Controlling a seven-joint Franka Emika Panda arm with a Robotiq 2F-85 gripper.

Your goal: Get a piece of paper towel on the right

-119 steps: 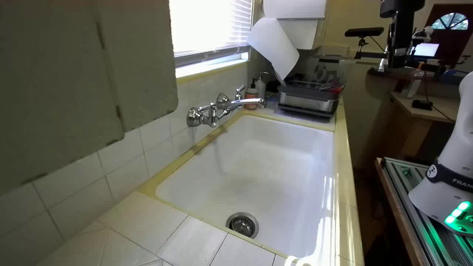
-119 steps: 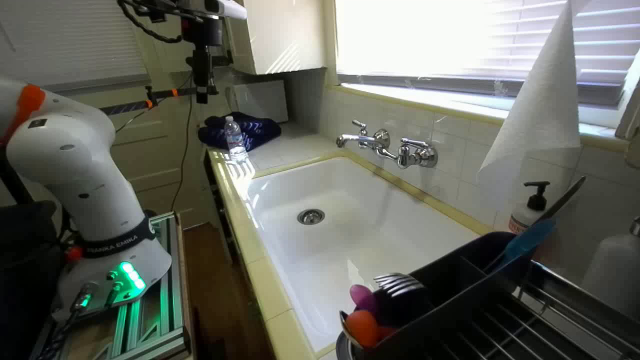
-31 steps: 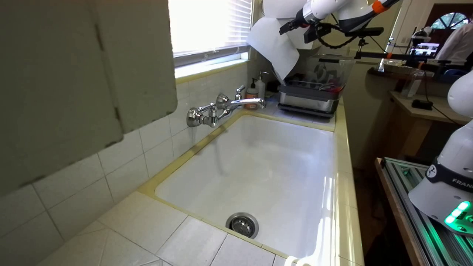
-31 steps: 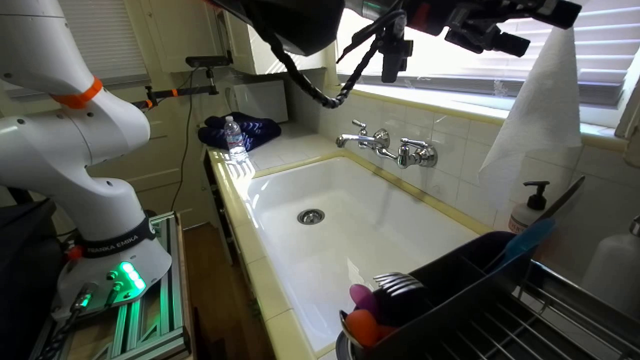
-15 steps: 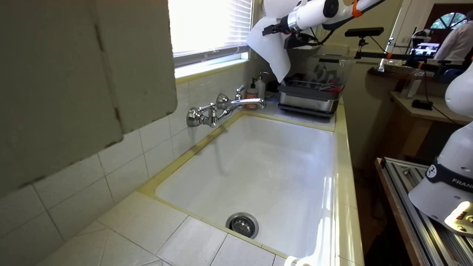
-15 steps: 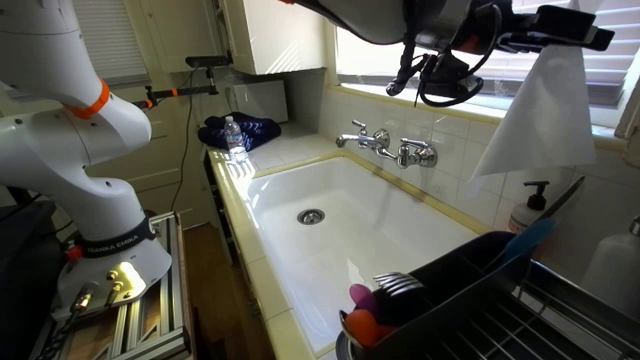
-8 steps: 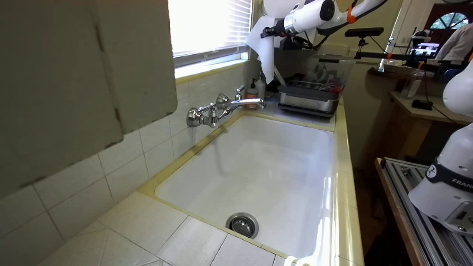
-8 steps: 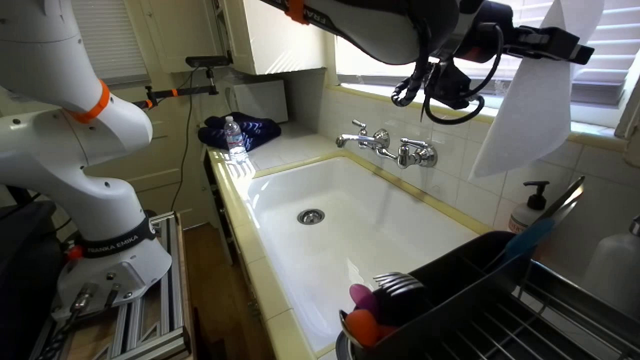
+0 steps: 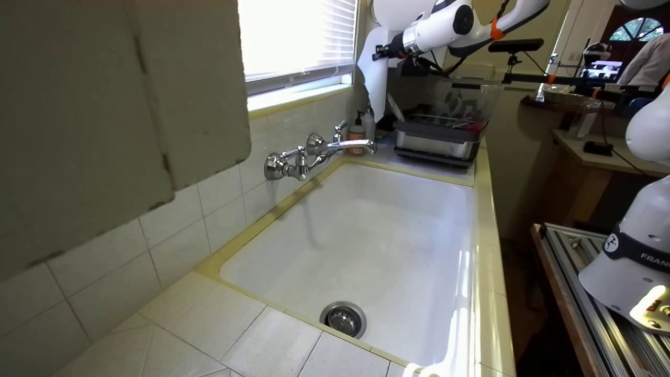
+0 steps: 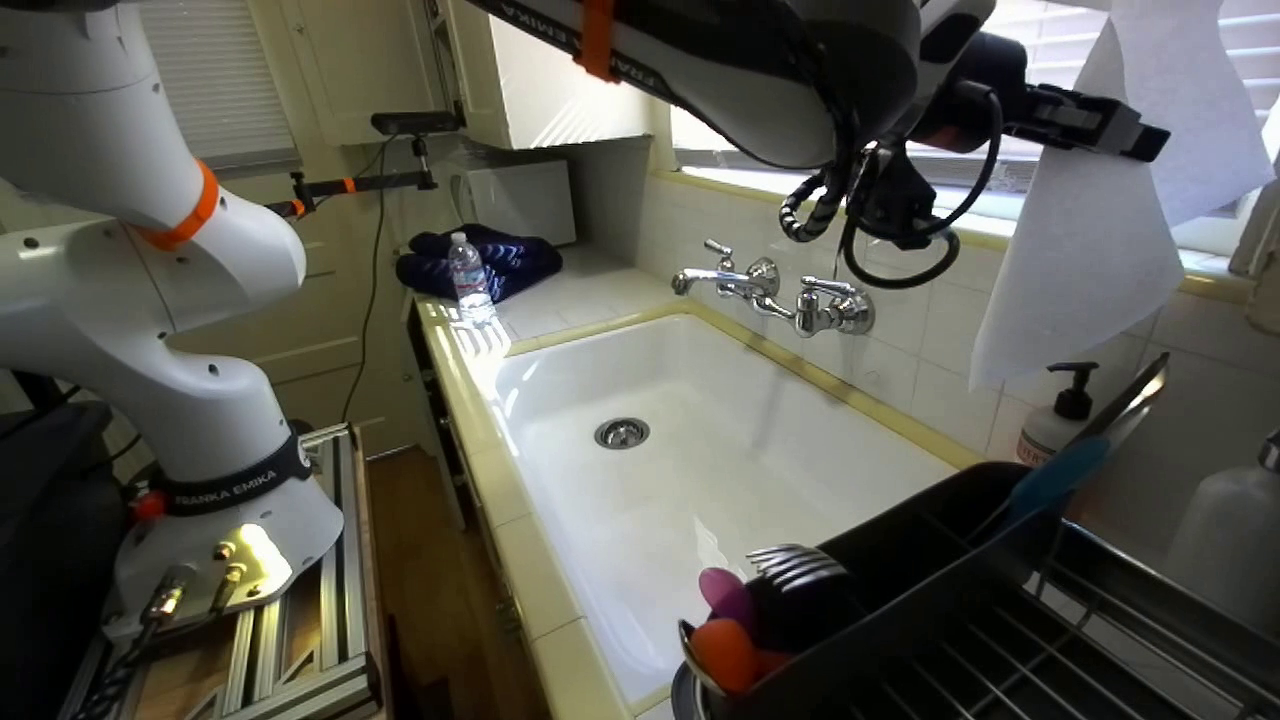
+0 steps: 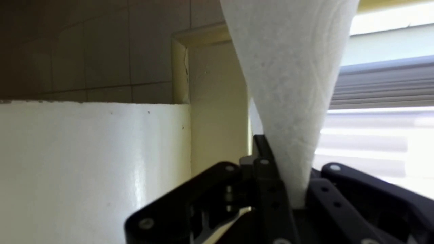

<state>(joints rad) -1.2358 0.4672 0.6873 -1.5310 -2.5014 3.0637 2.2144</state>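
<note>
My gripper (image 9: 378, 53) hangs above the far end of the sink, beside the window, with its jaws shut on the piece of paper towel (image 9: 373, 84). In an exterior view the creased white piece of paper towel (image 10: 1080, 250) droops below the fingertips. A further white sheet (image 10: 1195, 110) shows behind it; whether the two are joined I cannot tell. Seen in the wrist view, the piece of paper towel (image 11: 291, 74) narrows down to a pinched fold between the black fingers (image 11: 268, 169). The white roll (image 9: 400, 14) is partly hidden by my arm.
Below the towel stand soap bottles (image 9: 357, 137) and a dish rack (image 9: 437, 140) with upright utensils (image 10: 1090, 450). A wall faucet (image 9: 335, 146) juts over the white sink (image 9: 356, 230). A cabinet (image 11: 84, 162) lies close to the gripper in the wrist view.
My arm came over to the towel from the other side of the sink. In the last second the jaws shut on it and moved down, bunching the sheet; a separate-looking sheet now shows behind.
</note>
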